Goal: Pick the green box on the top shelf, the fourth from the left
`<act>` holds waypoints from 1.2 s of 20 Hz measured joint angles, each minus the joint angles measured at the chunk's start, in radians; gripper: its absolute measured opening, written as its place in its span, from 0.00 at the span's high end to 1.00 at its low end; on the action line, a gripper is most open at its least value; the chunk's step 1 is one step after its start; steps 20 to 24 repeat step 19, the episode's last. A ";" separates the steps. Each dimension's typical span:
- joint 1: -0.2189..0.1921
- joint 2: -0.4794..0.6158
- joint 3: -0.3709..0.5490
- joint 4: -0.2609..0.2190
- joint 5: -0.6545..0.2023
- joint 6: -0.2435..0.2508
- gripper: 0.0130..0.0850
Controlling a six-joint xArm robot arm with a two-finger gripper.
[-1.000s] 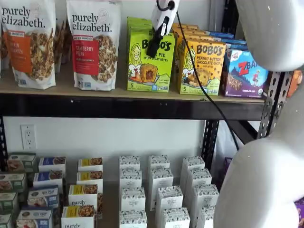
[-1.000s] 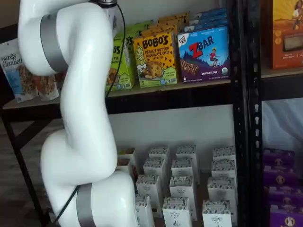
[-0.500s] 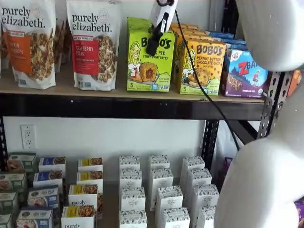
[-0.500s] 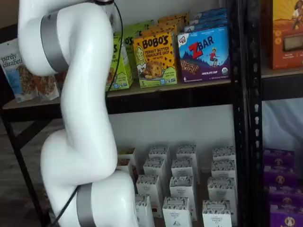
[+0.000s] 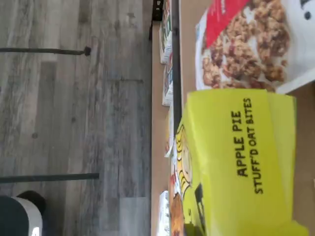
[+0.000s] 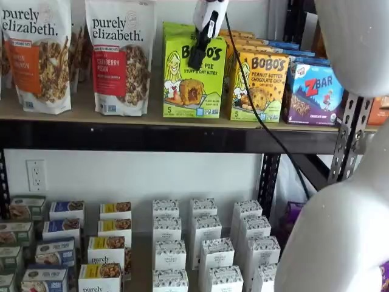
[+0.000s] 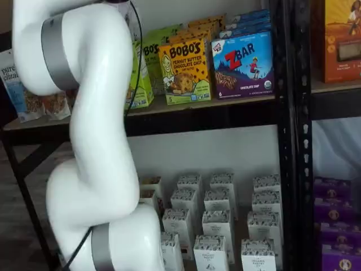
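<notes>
Lime-green, the green box point(image 6: 193, 76) stands upright at the front edge of the top shelf point(image 6: 152, 135), between a Purely Elizabeth granola bag point(image 6: 120, 56) and the yellow Bobo's box point(image 6: 260, 85); the gripper point(image 6: 196, 59) hangs in front of its upper face, black fingers together with no gap visible, so it is clenched; whether it grips the carton I cannot tell; in the wrist view the carton's top reads "Apple Pie Stuff'd Oat Bites".
</notes>
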 joint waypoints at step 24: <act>-0.013 -0.247 0.175 -0.001 0.098 0.007 0.83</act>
